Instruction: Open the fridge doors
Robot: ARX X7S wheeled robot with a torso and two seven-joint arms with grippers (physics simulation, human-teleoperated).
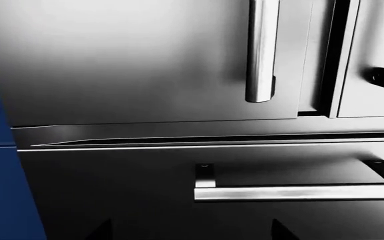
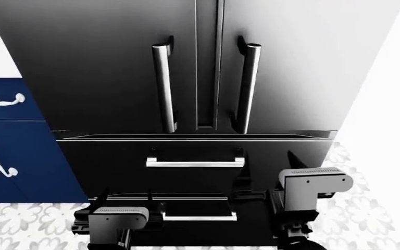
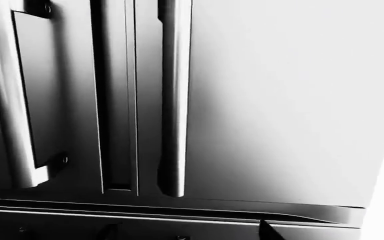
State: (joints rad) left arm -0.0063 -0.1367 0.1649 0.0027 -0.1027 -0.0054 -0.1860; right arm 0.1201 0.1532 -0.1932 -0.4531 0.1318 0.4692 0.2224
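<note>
Fridge doors [image 2: 207, 62] shut, claws in view

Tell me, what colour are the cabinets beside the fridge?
Navy blue cabinets with white handles, clearest in the head view.

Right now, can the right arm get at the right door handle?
Probably yes. The right handle stands clear on the shut door, nothing between it and the right arm, which sits low by the drawers and must rise.

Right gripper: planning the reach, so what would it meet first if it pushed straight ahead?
Probably the right fridge door, near its vertical bar handle; nothing shows in between, though depth is unclear.
</note>
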